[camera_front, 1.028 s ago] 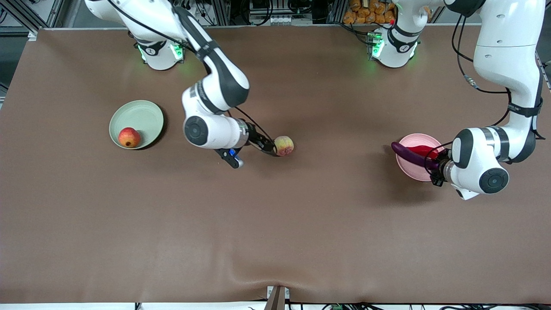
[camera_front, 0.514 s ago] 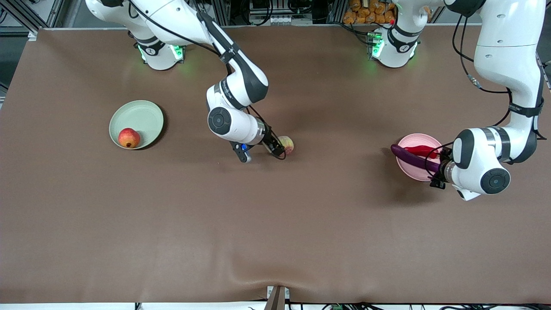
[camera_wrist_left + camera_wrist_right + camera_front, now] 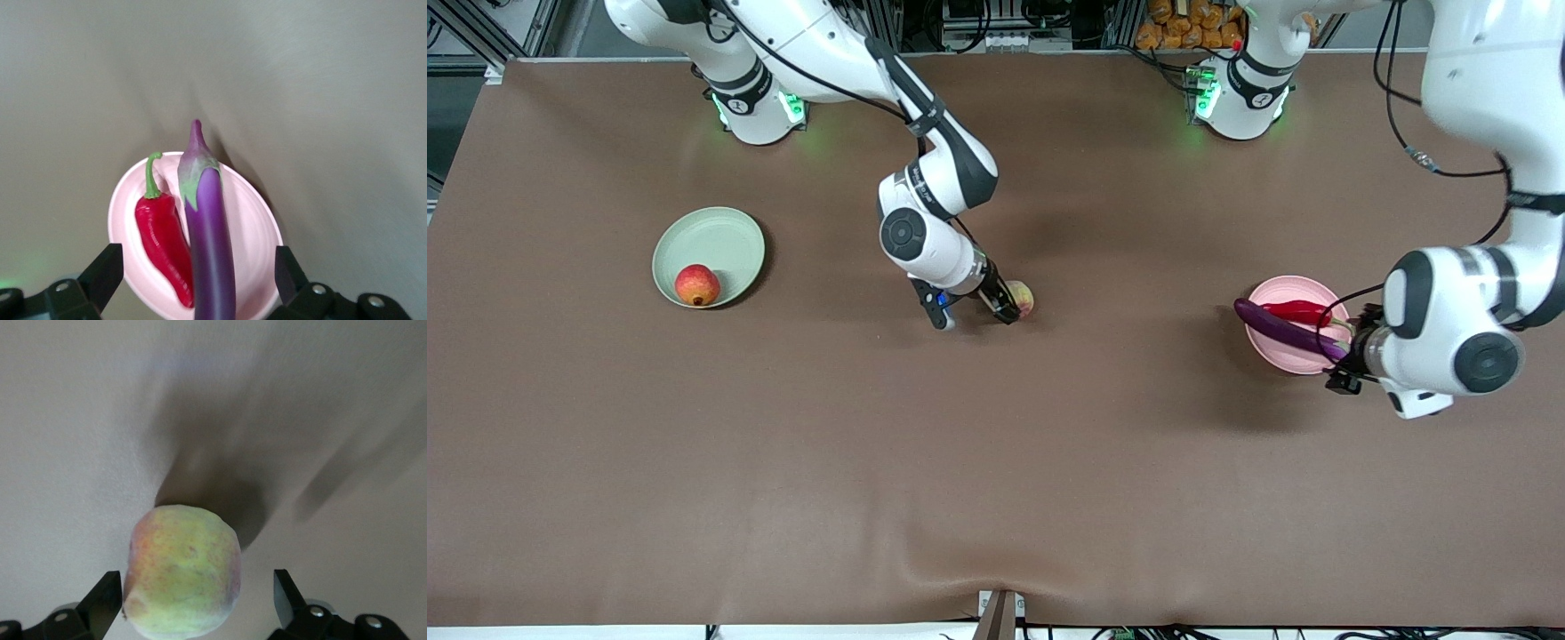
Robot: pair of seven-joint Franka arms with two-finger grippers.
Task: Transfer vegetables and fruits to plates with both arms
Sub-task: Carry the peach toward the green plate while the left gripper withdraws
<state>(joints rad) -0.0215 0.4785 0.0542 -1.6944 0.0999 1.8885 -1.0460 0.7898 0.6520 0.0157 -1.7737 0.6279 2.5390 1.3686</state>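
The pale yellow-pink peach [image 3: 1024, 295] lies on the brown table near its middle. My right gripper [image 3: 1009, 308] is open and low around the peach; in the right wrist view the peach [image 3: 183, 570] sits between the fingers [image 3: 103, 600], close to one of them. The purple eggplant [image 3: 1276, 325] and the red chili [image 3: 1294, 309] lie side by side on the pink plate [image 3: 1282, 357]. My left gripper [image 3: 1347, 348] is open over the plate's edge, and the eggplant [image 3: 210, 233] runs between its fingers [image 3: 290, 270] beside the chili [image 3: 163, 240]. The pomegranate [image 3: 696, 284] rests on the green plate [image 3: 716, 236].
The green plate stands toward the right arm's end of the table, the pink plate [image 3: 257, 227] toward the left arm's end. Brown cloth covers the whole table. A small bracket [image 3: 999, 613] sits at the table edge nearest the front camera.
My right arm swung its wrist round and closed in on the peach, now straddling it. My left arm drew back from the pink plate toward its own end; the eggplant stayed on the plate.
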